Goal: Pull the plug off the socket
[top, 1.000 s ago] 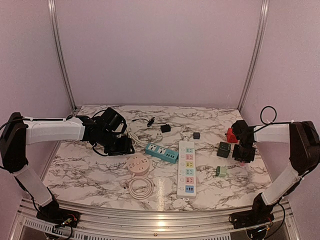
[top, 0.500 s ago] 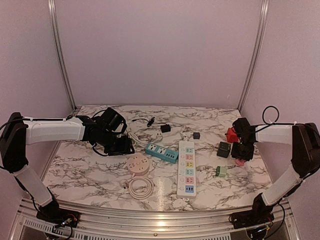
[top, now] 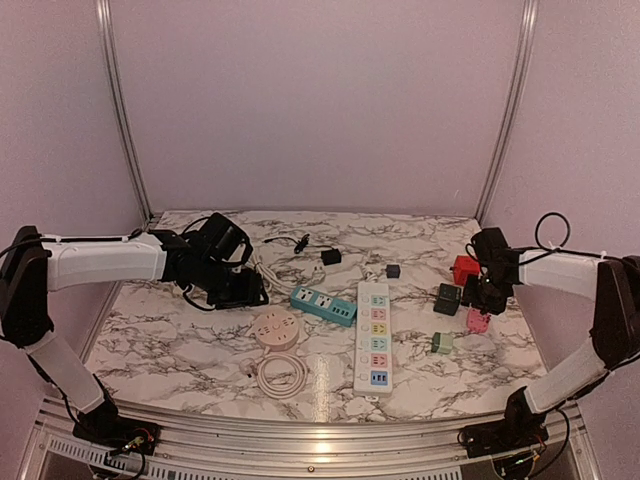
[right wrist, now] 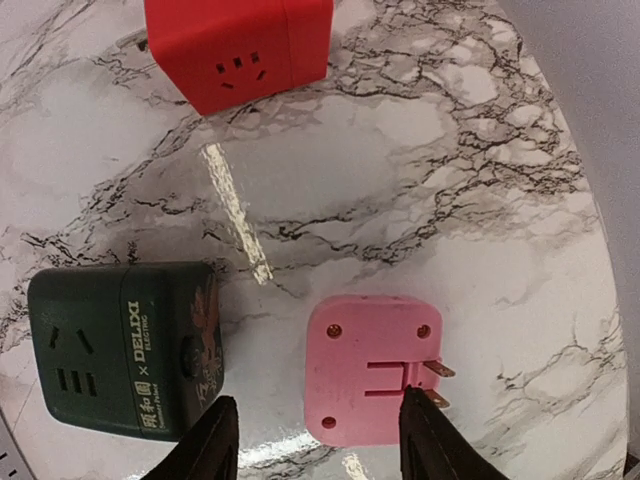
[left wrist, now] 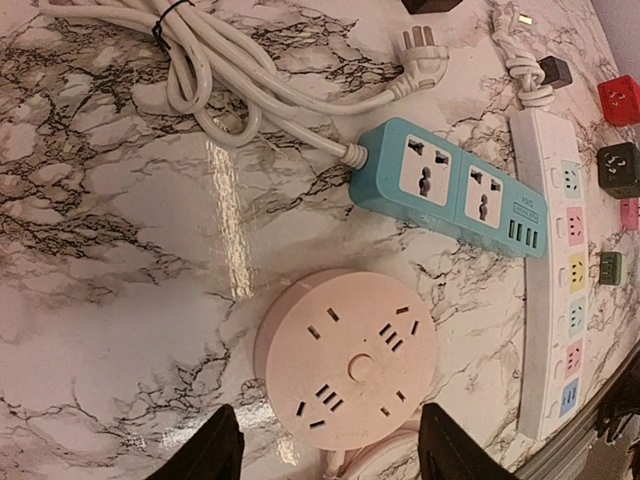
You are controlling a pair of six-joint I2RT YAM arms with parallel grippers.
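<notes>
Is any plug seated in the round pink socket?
No, the left wrist view shows every slot of the round pink socket bare.

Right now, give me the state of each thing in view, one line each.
pink plug: unplugged, lying loose, prongs exposed
red socket cube: visible face empty
dark green socket cube: visible face empty
blue power strip: sockets empty
round pink socket: empty
right gripper: open, over the pink plug
left gripper: open, holding nothing
</notes>
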